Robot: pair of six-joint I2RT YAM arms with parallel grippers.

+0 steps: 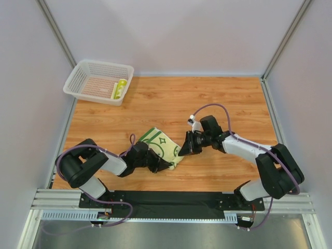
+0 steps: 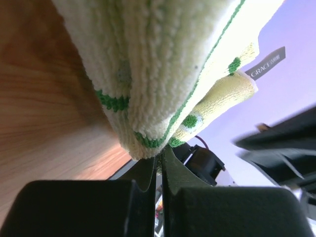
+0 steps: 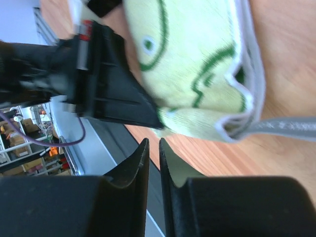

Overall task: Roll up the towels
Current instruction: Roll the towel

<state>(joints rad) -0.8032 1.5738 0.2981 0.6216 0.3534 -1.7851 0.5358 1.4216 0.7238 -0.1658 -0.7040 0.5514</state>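
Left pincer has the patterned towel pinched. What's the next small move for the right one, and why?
Probably ease the right pincer forward onto the towel's folded edge: its jaws stand nearly closed and empty just short of it, while the left pincer is shut on the other end of that edge.

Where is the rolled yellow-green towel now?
In the top view, the yellow-green towel lies inside the white basket, at its right end, in the table's far left corner.

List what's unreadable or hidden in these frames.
- Top view: the left end effector tips, buried under the patterned towel.
- Top view: the yellow-green roll in the mesh basket, too small for detail.
- Left wrist view: the towel's upper part, cut by the frame edge.
- Right wrist view: the grey label, blurred.
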